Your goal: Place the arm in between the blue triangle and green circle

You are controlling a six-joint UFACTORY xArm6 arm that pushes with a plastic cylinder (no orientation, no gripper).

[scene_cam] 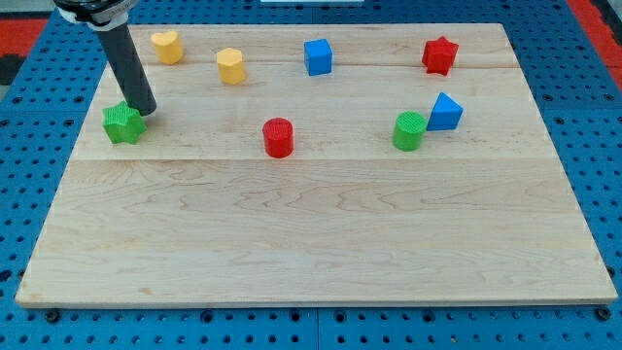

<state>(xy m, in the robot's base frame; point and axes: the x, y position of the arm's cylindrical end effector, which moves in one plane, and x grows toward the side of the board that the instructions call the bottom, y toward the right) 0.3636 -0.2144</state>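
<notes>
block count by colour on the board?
Yellow: 2, heart, hexagon-like block
Blue: 2, cube, triangle
Red: 2, star, cylinder
Green: 2, star, circle
Total: 8
My tip touches the green star.

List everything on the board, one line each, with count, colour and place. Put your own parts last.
heart block: one, yellow, top left
hexagon block: one, yellow, right of the heart
cube: one, blue, top centre
red star: one, red, top right
green star: one, green, left side
red cylinder: one, red, centre
green circle: one, green, right of centre
blue triangle: one, blue, close beside the green circle's upper right
board: one, pale wood
my tip: one, dark rod end, at the green star's upper right edge
</notes>
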